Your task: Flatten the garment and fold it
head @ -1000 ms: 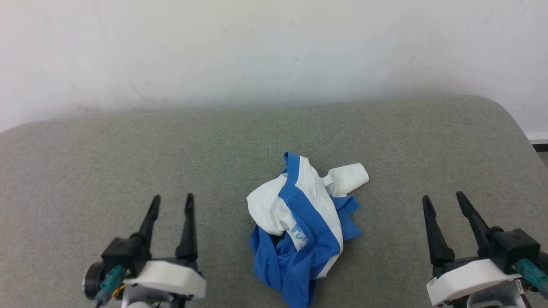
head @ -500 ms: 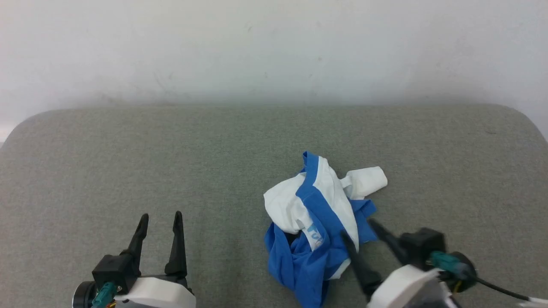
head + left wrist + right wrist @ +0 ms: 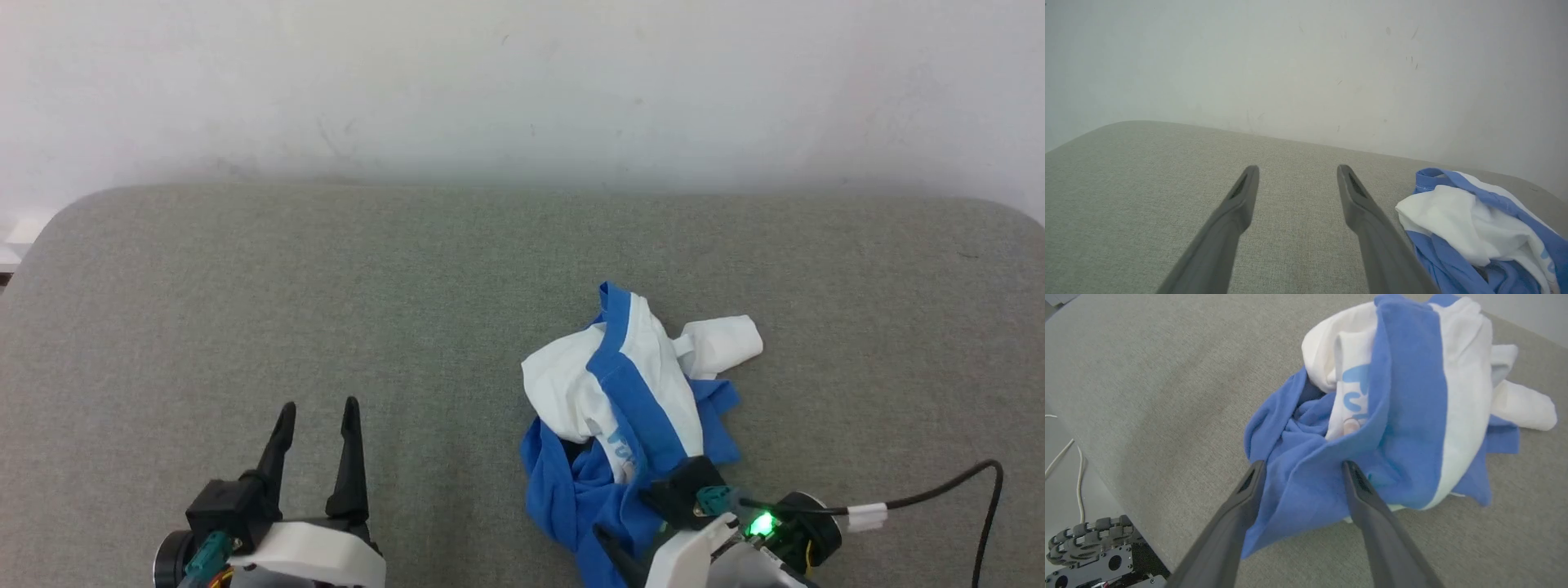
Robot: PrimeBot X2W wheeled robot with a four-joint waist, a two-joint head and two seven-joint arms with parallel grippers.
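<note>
I observe a grey padded surface (image 3: 326, 310) with the garment (image 3: 645, 384) crumpled in a heap right of centre, toward the near edge. My right gripper (image 3: 1303, 465) stands fully spread, a blue fold between its fingers, nothing clamped. My left gripper (image 3: 318, 406) is spread wide and empty, well apart from the cloth.

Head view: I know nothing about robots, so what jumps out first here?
A crumpled blue-and-white shirt lies bunched right of centre on a grey fabric surface. The right gripper stands open at its near blue edge, while the left gripper sits open at the lower left, apart from the cloth.
</note>
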